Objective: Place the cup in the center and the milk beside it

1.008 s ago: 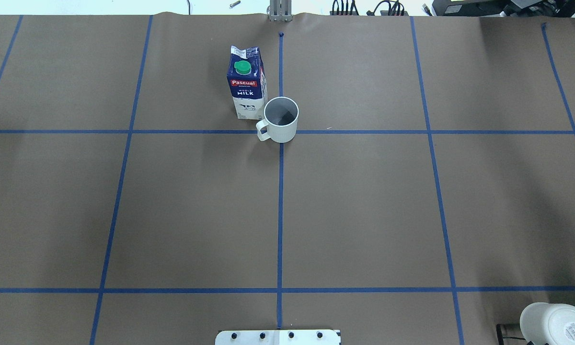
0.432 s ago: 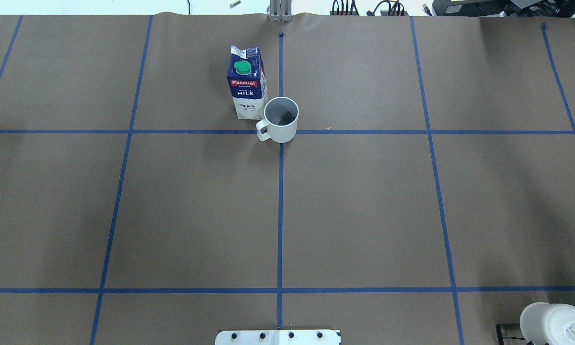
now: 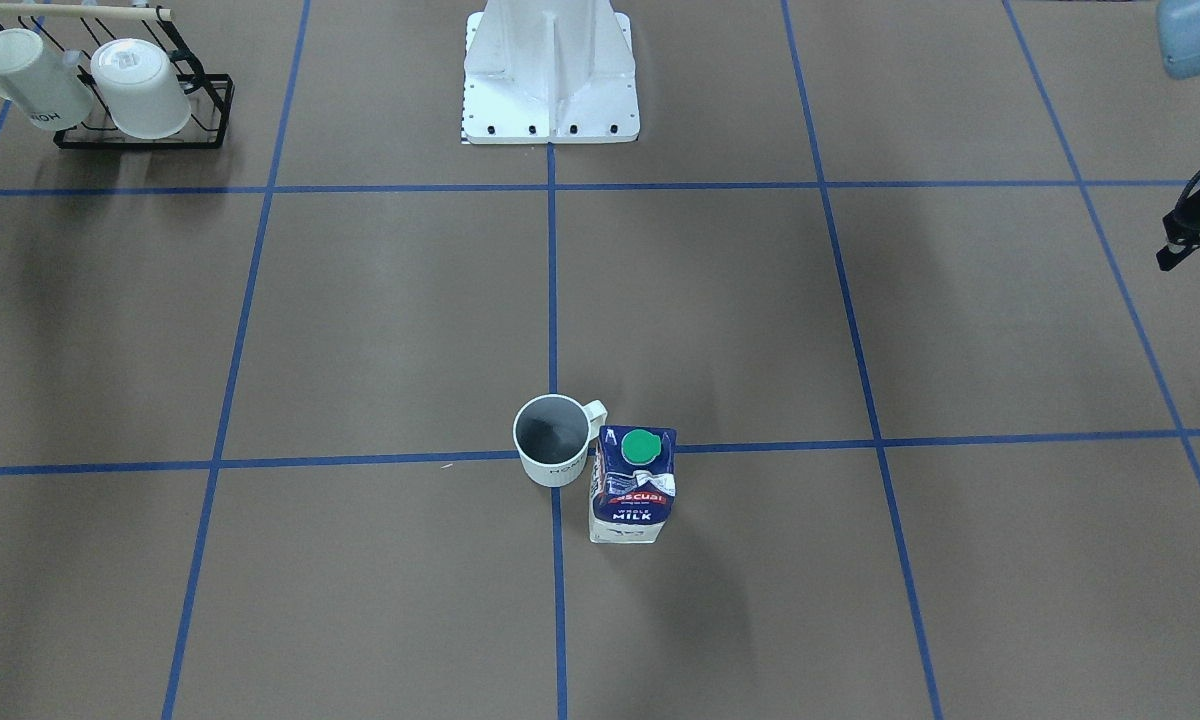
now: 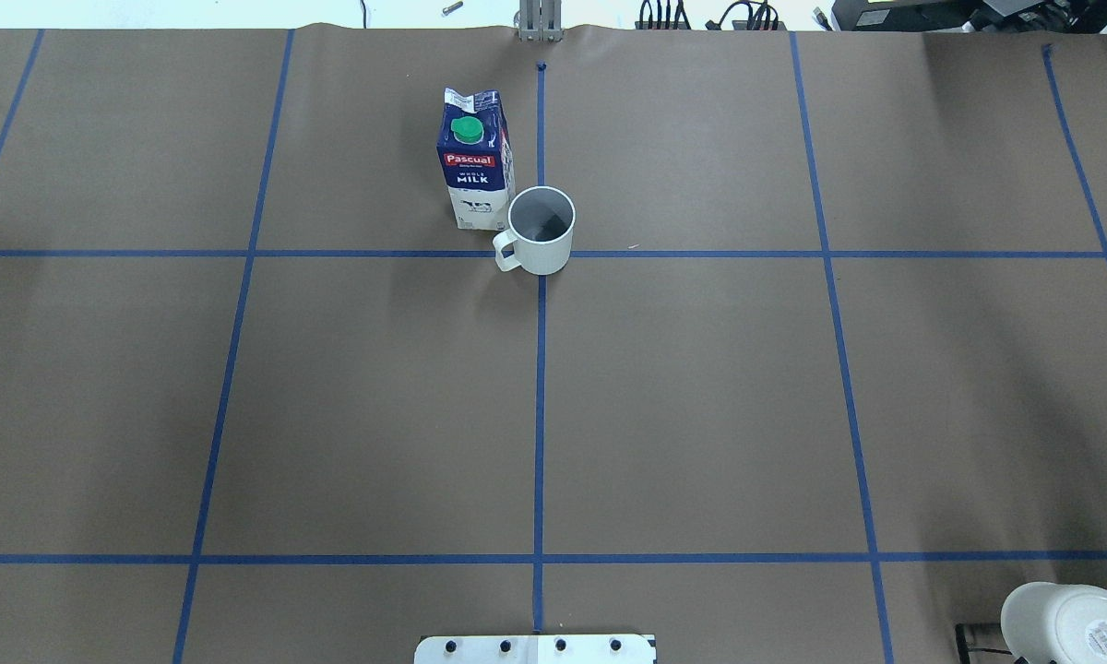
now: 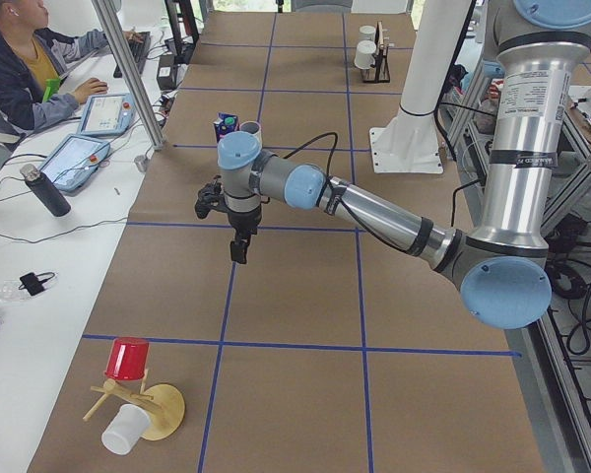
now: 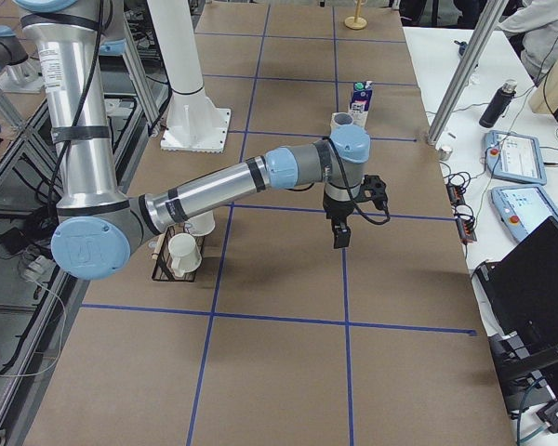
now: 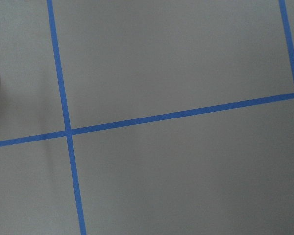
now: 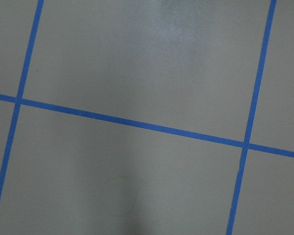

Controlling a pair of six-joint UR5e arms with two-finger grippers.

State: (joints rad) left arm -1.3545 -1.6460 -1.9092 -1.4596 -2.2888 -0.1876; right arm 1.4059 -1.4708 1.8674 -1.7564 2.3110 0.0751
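The cup [image 4: 540, 231], a white handled mug with a dark grey inside, stands upright on the center tape crossing [image 4: 541, 254]. The milk [image 4: 475, 161], a navy-and-white carton with a green cap, stands upright close beside it, on its far left. Both also show in the front-facing view, cup [image 3: 552, 440] and milk [image 3: 632, 485]. My left gripper [image 5: 238, 241] hangs above the table far from them, and a dark part of it shows at the front-facing view's right edge [image 3: 1198, 225]. My right gripper [image 6: 337, 232] hangs above the other side. I cannot tell if either is open or shut. Both wrist views show only tabletop and tape, but for the edge of a round object in the left one.
A black rack [image 3: 140, 135] with two other white mugs stands near the robot's right corner; one mug [image 4: 1070, 622] shows in the overhead view. The white robot base [image 3: 550, 70] is at mid-edge. A wooden stand with a red cup [image 5: 128, 360] sits at the left end.
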